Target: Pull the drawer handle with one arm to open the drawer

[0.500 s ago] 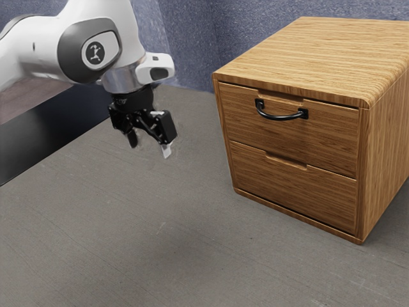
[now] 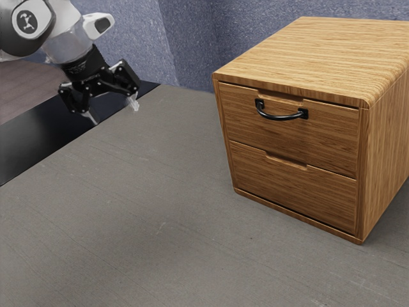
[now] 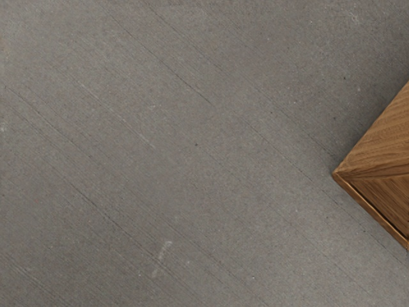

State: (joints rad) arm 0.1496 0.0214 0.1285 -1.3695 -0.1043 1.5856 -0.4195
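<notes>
A wooden cabinet (image 2: 319, 121) with two drawers stands at the exterior view's right. Its top drawer (image 2: 291, 128) carries a black curved handle (image 2: 281, 115) and sits flush with the front, shut. The lower drawer (image 2: 294, 185) is shut too. My gripper (image 2: 112, 110) hangs open at the exterior view's upper left, far from the handle, its fingers spread with nothing between them. In the wrist view one corner of the cabinet (image 3: 383, 173) pokes in over the grey floor.
A grey tabletop (image 2: 160, 211) stretches from the cabinet toward the exterior view's left. A black strip (image 2: 38, 141) borders it at the left, under my hand. A blue-grey wall (image 2: 192, 32) rises behind.
My hand has swung up and toward the exterior view's left, away from the cabinet, and its fingers stand wider apart. The drawers have not moved.
</notes>
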